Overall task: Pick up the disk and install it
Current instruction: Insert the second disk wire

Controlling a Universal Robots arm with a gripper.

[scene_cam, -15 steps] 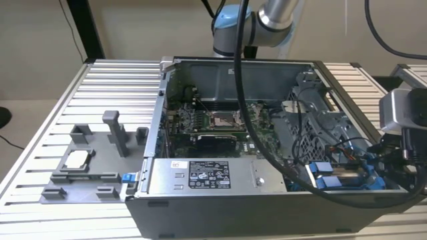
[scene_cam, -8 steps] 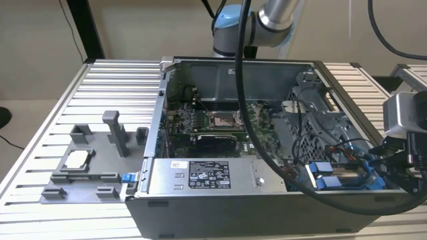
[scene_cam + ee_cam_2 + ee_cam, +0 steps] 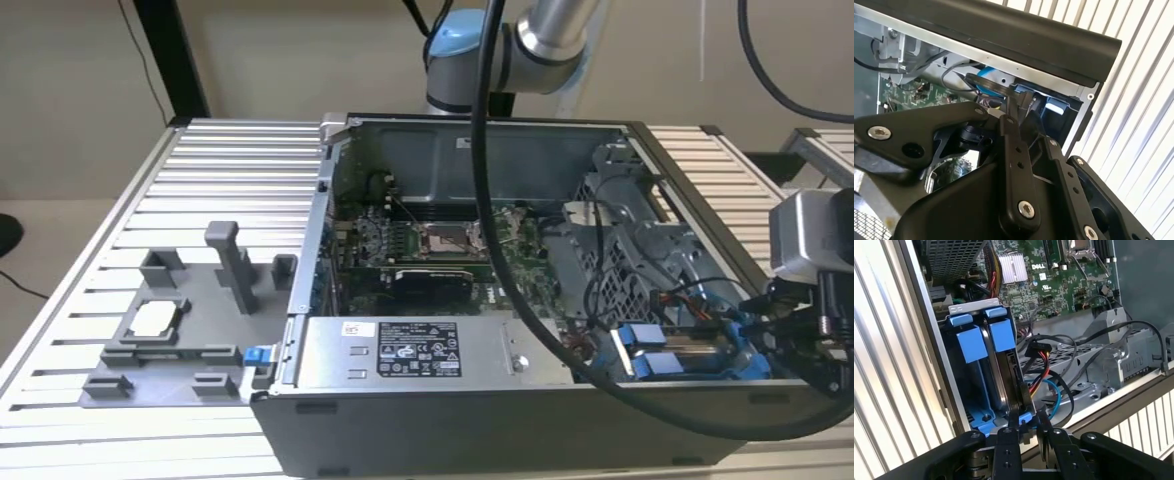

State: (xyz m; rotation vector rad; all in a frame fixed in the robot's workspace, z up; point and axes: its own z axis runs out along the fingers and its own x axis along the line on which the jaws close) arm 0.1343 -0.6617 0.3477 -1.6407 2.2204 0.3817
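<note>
The disk [image 3: 1006, 375] stands on edge inside the blue bracket [image 3: 969, 342] of the drive bay, at the open computer case's corner. In the first wrist view my gripper [image 3: 1026, 419] is shut on the disk's near end, one black finger [image 3: 1012, 426] on each side. The second wrist view has the same fingers [image 3: 1010, 131] reaching under the case's dark rim toward the blue bay [image 3: 1056, 106]. In the exterior view the gripper [image 3: 757, 325] hangs at the case's near corner on the exterior view's right, beside the blue bay [image 3: 651, 352].
Loose black, red and blue cables [image 3: 1046, 352] lie right beside the bay. The motherboard [image 3: 441, 240] fills the case floor, and a grey box with a white label [image 3: 400, 350] sits along its front. A grey fixture tray [image 3: 220, 345] holding a small silver chip [image 3: 154, 318] rests on the slatted table [image 3: 214, 170].
</note>
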